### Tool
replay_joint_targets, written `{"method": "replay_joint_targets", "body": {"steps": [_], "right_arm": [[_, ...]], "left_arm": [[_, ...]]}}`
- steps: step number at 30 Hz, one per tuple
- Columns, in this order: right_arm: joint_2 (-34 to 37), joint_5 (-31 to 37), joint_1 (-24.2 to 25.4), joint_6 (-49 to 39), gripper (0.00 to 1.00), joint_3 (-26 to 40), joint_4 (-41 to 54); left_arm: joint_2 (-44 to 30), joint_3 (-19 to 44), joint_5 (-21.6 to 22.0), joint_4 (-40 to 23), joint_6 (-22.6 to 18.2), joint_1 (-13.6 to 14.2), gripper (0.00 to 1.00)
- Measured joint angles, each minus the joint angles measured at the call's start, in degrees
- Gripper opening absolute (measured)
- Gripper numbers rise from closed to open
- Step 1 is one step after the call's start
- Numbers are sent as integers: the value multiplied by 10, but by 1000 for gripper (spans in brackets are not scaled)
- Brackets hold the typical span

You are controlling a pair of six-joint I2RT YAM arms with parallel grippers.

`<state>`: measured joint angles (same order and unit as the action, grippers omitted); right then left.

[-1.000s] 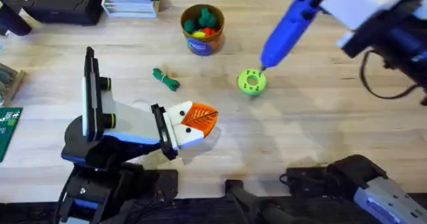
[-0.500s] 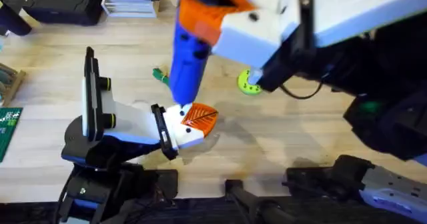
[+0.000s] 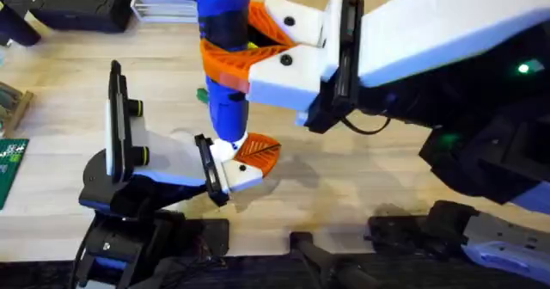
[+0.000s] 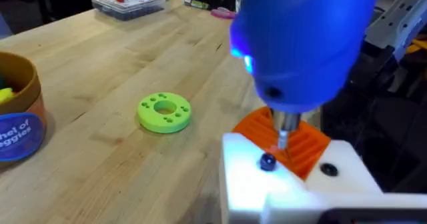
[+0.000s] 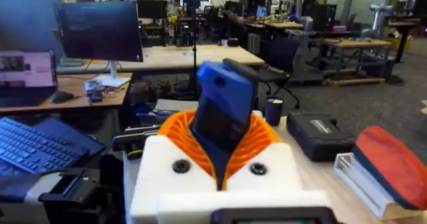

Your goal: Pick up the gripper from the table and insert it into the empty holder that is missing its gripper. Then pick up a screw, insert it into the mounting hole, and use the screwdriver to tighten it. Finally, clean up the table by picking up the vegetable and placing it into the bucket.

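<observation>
screwdriver now upright over holder

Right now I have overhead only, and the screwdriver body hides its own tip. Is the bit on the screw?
Observer: From the left wrist view, the screwdriver has its metal tip just beside the dark screw in the holder. It doesn't look seated.
Operator: Grip OK?
Observer: From the right wrist view, the right gripper has its orange pads clamped on both sides of the screwdriver body.
Operator: Where's the green disc?
Observer: The lime-green disc lies flat on the table, apart from the holder, between it and the bucket.
</observation>
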<state>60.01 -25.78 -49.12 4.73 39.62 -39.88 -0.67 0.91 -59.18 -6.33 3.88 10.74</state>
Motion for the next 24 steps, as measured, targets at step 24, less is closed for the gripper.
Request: {"method": "replay_joint_targets", "body": {"steps": [24], "right_arm": [[0, 0, -13, -48, 28, 0, 31]], "left_arm": [[0, 0, 0, 0, 0, 0, 6]]}}
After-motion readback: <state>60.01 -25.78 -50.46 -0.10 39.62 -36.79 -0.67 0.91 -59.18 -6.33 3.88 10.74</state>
